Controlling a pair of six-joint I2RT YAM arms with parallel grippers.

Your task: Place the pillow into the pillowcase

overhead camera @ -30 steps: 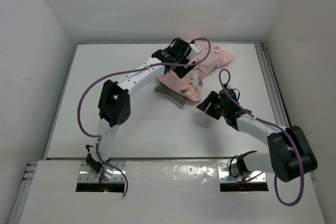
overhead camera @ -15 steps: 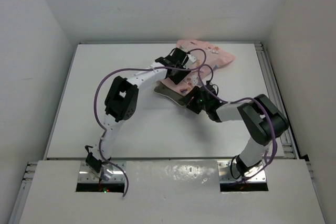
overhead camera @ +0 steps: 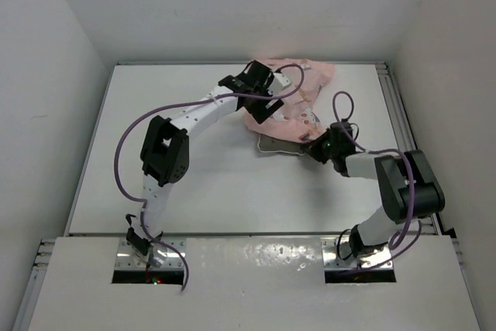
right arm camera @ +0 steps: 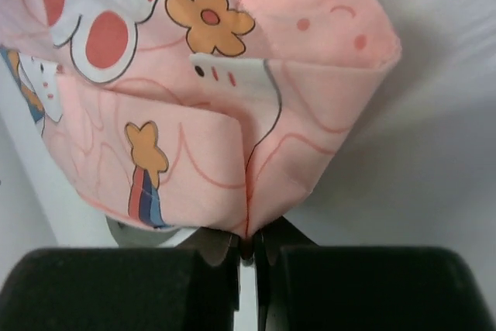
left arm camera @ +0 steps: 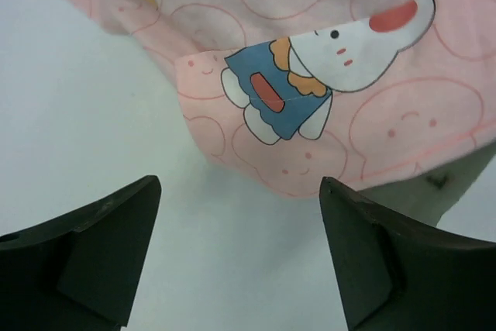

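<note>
The pink printed pillowcase (overhead camera: 293,123) lies bunched at the back middle of the table, draped over most of the pillow. Only an olive strip of the pillow (overhead camera: 273,145) shows at the cloth's near edge. In the right wrist view my right gripper (right arm camera: 248,247) is shut on a folded pinch of the pillowcase (right arm camera: 232,75); seen from above, it (overhead camera: 314,143) sits at the cloth's near right corner. My left gripper (overhead camera: 266,106) hovers over the cloth's left side, open. In its wrist view the fingers (left arm camera: 108,246) stand wide apart above bare table, short of the pillowcase (left arm camera: 333,114) and a pillow corner (left arm camera: 446,187).
White walls enclose the table on the left, back and right. A metal rail (overhead camera: 403,114) runs along the table's right edge. Purple cables (overhead camera: 155,118) loop off both arms above the surface.
My right gripper moved back to the pillowcase's near corner and shut on a fold. The cloth now covers more of the pillow. My left gripper narrowed briefly, then reopened.
</note>
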